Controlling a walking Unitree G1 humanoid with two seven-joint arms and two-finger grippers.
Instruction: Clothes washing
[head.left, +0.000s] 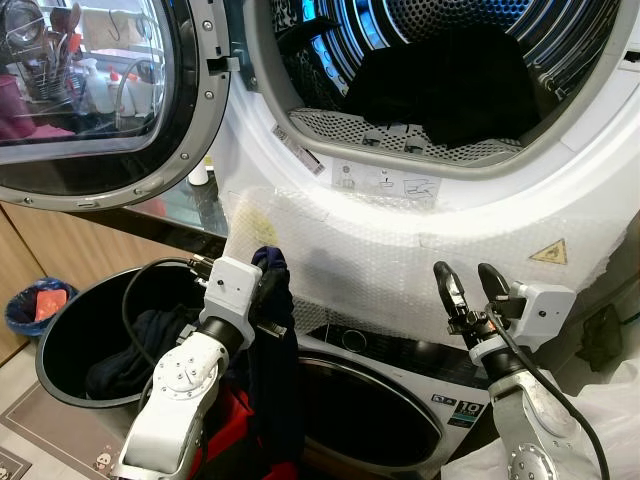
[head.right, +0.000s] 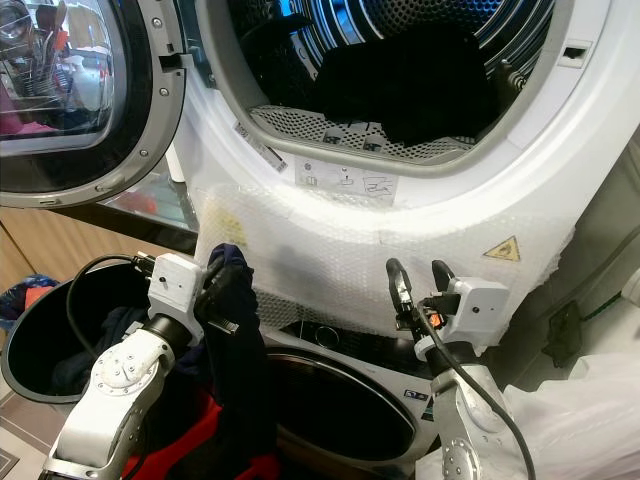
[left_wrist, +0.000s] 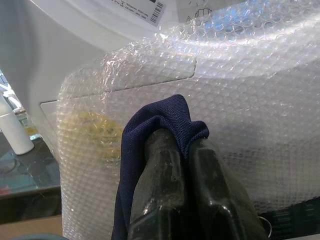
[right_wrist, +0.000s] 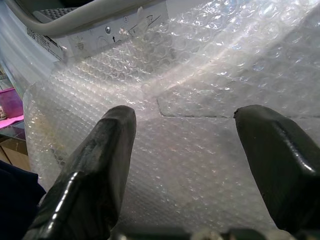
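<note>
Two stacked machines are facing us: an upper drum (head.left: 450, 60) with its door (head.left: 90, 100) swung open to the left, and a lower machine (head.left: 370, 400) with a dark round window. We are holding a navy garment (head.right: 232, 330) in our left gripper (head.left: 268, 272), whose fingers are clamped tight on a fold of the cloth; the left wrist view shows the fabric bunched over the fingertips (left_wrist: 200, 170) with bubble wrap (left_wrist: 240, 100) close behind. The rest of the garment is hanging down in front of the lower machine's window, with something red (head.left: 235, 420) beneath it. Our right gripper (head.left: 468, 282) is standing with its fingers spread apart and holding nothing, raised in front of the bubble-wrapped front of the upper machine, near a yellow warning sticker (head.left: 549, 252).

Dark laundry (head.left: 440, 85) is already lying inside the upper drum, near the front opening. To the near left a black basket (head.left: 60, 340) is sitting on the floor with more dark clothes (head.left: 150, 345) in it.

We are judging that we are in the loading step, carrying one piece from the basket up toward the open drum. The next move is calling for a lift of the left arm high enough for the hanging cloth to clear the drum's lower rim (head.left: 400, 150), then a reach inward before letting go. The long trailing end is looking likely to drag on the bubble wrap or catch on the rim, so the free right gripper may be needed to gather it.
</note>
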